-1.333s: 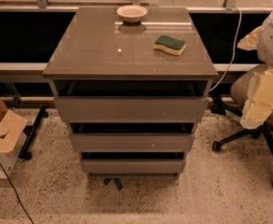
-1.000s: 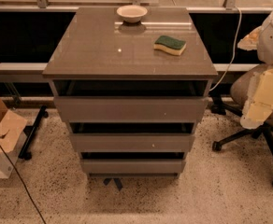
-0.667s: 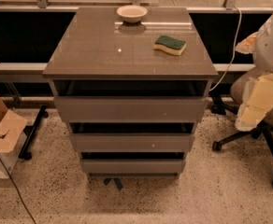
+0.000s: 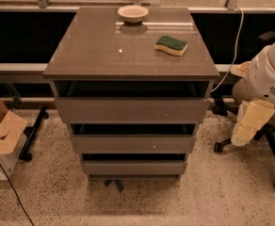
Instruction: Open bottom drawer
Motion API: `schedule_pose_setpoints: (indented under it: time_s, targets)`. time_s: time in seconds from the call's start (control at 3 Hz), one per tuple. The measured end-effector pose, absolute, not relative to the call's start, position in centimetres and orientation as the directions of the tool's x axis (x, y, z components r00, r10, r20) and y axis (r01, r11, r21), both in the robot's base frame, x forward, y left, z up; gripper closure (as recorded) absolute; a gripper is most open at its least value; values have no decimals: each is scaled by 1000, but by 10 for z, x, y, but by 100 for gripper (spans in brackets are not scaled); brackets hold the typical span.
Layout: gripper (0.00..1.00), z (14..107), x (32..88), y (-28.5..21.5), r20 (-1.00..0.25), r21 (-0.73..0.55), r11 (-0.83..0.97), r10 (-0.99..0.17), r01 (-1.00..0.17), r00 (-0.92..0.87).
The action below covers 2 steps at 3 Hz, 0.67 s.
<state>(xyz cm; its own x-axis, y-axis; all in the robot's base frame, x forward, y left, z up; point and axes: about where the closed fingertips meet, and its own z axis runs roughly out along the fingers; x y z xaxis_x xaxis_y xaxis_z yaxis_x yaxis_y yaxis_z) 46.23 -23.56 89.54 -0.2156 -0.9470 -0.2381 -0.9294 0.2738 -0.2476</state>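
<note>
The bottom drawer [image 4: 133, 167] is the slimmest, narrowest grey-brown front, lowest of three on the cabinet, just above the floor. Its front sits set back under the middle drawer [image 4: 133, 144], which sits under the widest top drawer [image 4: 130, 110]. My gripper [image 4: 248, 123], the cream-coloured end of the white arm, hangs to the right of the cabinet at about top-drawer height, well apart from all the drawers and holding nothing visible.
A pale bowl [image 4: 133, 13] and a green-and-yellow sponge [image 4: 171, 45] lie on the cabinet top [image 4: 104, 55]. An office chair base [image 4: 274, 149] stands on the right behind my arm. A cardboard box [image 4: 2, 131] and a cable lie at the left.
My arm and gripper have moved slightly left and down, closer to the cabinet's right side. The drawers have not moved.
</note>
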Motion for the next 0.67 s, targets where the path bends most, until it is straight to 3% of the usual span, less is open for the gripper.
schedule_pose_setpoints:
  time_s: [0.67]
  targets:
    - [0,847,476,-207,-341,-228,296,-917,-927,-209]
